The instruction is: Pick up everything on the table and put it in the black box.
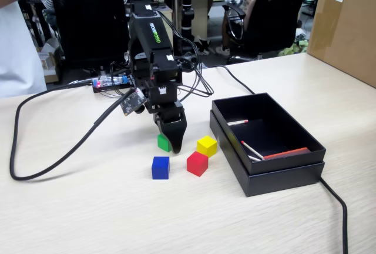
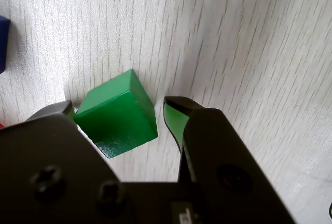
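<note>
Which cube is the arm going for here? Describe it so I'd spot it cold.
Start at the black box on the table; four cubes lie to its left in the fixed view. The green cube is the one under the arm, between the open gripper jaws, farther back than the blue cube.

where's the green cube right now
In the fixed view the green cube sits on the table, left of the yellow cube and beyond the blue cube. The wrist view shows it between the open gripper jaws.
</note>
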